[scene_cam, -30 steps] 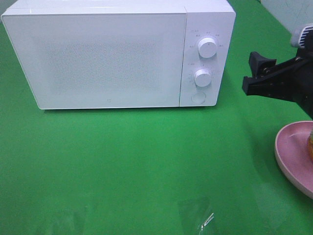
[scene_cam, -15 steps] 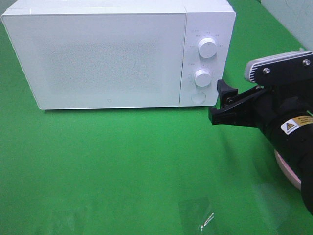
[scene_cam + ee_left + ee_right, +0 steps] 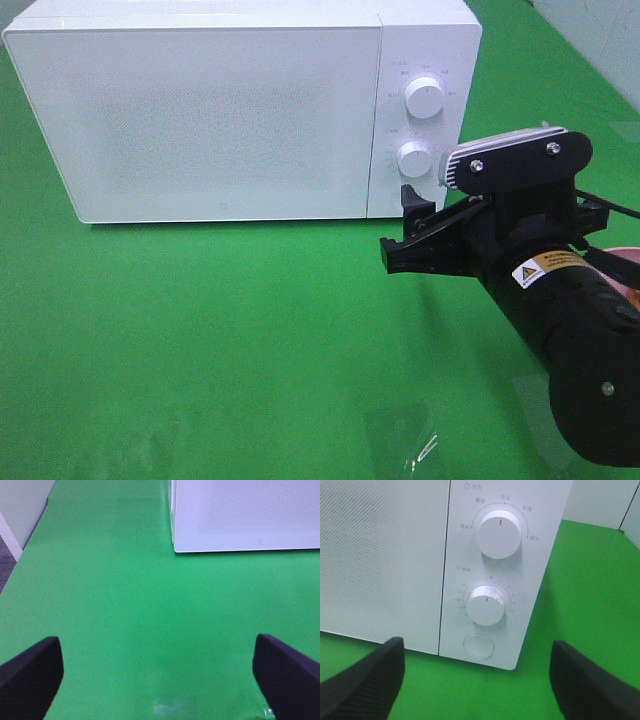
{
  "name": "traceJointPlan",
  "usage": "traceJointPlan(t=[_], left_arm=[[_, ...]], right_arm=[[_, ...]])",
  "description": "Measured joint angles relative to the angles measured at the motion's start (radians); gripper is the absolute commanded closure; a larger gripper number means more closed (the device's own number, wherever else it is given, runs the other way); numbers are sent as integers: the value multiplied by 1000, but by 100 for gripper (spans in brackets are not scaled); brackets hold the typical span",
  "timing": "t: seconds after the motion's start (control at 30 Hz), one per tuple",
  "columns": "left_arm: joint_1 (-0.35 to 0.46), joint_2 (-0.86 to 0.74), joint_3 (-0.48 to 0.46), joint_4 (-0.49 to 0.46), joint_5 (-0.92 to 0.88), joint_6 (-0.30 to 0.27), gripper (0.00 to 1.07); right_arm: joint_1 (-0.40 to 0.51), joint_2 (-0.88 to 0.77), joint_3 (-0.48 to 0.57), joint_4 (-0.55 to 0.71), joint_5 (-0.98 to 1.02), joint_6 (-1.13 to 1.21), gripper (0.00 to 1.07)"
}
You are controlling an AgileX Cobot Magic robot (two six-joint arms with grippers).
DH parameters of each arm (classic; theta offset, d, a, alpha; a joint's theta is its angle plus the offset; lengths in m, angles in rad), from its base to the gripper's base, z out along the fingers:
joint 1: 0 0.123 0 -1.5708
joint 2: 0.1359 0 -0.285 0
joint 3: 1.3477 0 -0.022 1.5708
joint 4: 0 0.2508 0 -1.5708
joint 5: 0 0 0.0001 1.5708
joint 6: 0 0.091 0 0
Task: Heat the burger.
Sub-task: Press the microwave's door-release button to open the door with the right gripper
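On the green counter (image 3: 250,330), high view: white microwave (image 3: 220,110) at 11 o'clock, door (image 3: 200,120) shut. Control panel on its 3 o'clock side, with upper knob (image 3: 425,98), lower knob (image 3: 415,158) and round button (image 3: 478,646) beneath them.

Right arm enters from 4 o'clock. Right claw (image 3: 400,232) hangs just in front of the panel's lower corner and aims toward 10 o'clock. Its fingers (image 3: 365,680) are spread wide with nothing between them. The wrist view looks straight at both knobs and the button.

Left claw (image 3: 159,680) shows only in its own wrist view. Its fingers are wide apart and empty over bare green, and the microwave's near corner lies ahead.

Sliver of pink plate (image 3: 632,270) at 3 o'clock, mostly behind the right arm.

Burger: hidden in every view, place cannot be told.

Scrap of clear film (image 3: 405,440) at 6 o'clock.
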State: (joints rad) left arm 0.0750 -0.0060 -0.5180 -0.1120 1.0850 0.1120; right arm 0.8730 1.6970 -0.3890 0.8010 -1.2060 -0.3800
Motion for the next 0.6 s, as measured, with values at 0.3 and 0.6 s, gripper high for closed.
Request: traceJointPlan(t=[0.3,0.6], left_arm=[[0,0,0,0,0,0,12],[0,0,0,0,0,0,12]], right_arm=[[0,2,0,3,1,318,41],[0,2,0,3,1,797,69]])
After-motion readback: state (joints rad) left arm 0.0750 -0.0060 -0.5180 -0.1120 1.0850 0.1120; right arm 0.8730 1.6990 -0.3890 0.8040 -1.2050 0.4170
